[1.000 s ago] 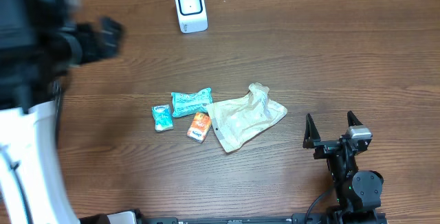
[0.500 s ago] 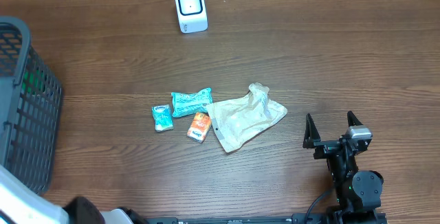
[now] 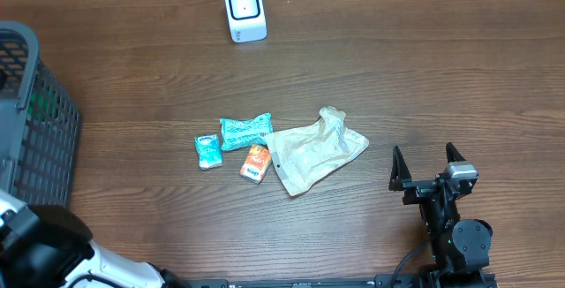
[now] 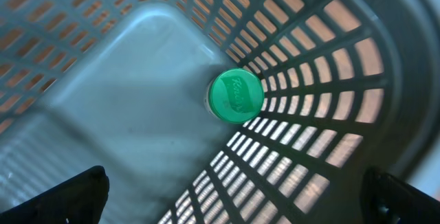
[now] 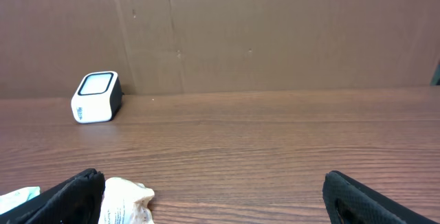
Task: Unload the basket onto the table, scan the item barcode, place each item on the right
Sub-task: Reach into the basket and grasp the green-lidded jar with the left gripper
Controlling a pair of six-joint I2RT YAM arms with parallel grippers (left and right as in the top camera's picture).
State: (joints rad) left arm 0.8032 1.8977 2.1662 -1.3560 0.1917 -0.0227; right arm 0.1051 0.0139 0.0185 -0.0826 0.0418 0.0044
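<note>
At the left edge of the surface (image 3: 397,76), over the basket (image 3: 40,129): left claw (image 4: 237,200) swung back from the far corner, spread wide, empty. Green-capped item (image 4: 235,95) lying inside, likely still to be picked up. That item probably next. Right claw (image 3: 425,157) open, idle.

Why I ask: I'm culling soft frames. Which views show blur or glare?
Overhead: table and teal packet crisp, only the left arm in the bottom corner smeared. Left wrist: basket mesh soft and backlit, green cap clearer. Right wrist: barcode scanner sharp, no glare.
</note>
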